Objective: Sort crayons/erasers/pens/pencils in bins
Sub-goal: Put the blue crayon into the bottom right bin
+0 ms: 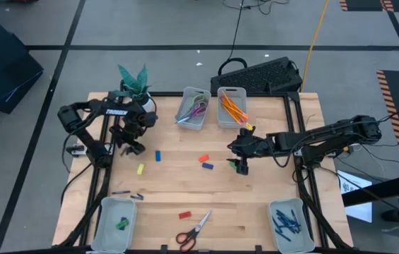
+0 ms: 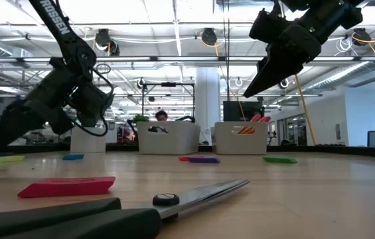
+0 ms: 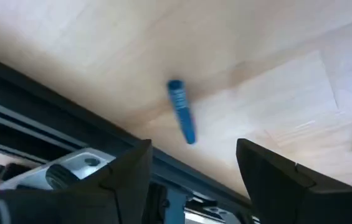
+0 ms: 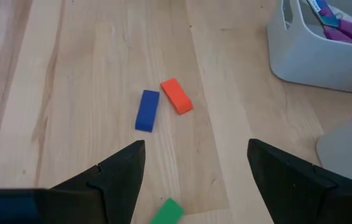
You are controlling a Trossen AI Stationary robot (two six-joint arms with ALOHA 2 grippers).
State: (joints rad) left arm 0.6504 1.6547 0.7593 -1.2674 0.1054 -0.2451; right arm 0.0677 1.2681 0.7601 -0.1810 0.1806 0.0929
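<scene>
Beneath right pincer (image 4: 194, 180) — open — green eraser (image 4: 166, 211).

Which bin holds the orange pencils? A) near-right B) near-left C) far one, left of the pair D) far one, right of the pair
D: in the high view the pencils lie in the right-hand bin of the two far bins, beside the bin of scissors.
</scene>
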